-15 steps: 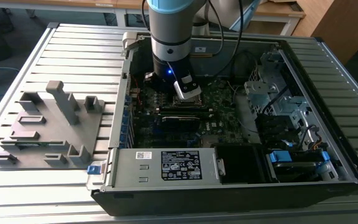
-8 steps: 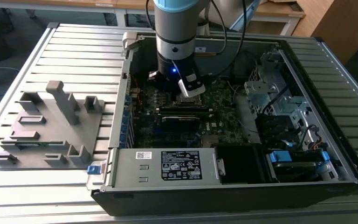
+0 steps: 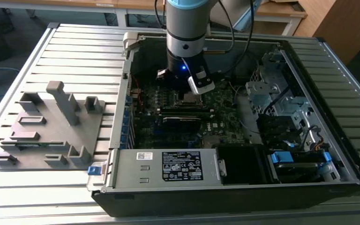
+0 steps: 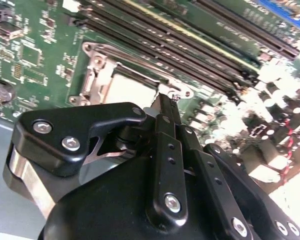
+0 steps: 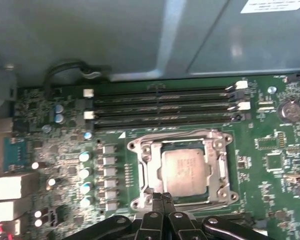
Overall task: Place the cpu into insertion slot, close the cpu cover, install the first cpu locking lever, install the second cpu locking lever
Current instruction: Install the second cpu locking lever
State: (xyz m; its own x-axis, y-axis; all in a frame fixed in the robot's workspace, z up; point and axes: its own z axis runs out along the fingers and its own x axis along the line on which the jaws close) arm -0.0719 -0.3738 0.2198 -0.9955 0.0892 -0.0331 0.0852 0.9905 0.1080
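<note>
Presently I see the gripper with its black fingers pressed together, empty, at the edge of the insertion slot. Inside sits the dull silver square cpu, framed by the thin metal cpu cover, lying flat.

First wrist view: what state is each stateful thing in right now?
cpu: seated in the socket, metal top showing.
cpu cover: closed flat around the chip.
insertion slot: occupied.
gripper: fingers together, tips at the socket's edge, holding nothing visible.
memory slots: look empty.
</note>
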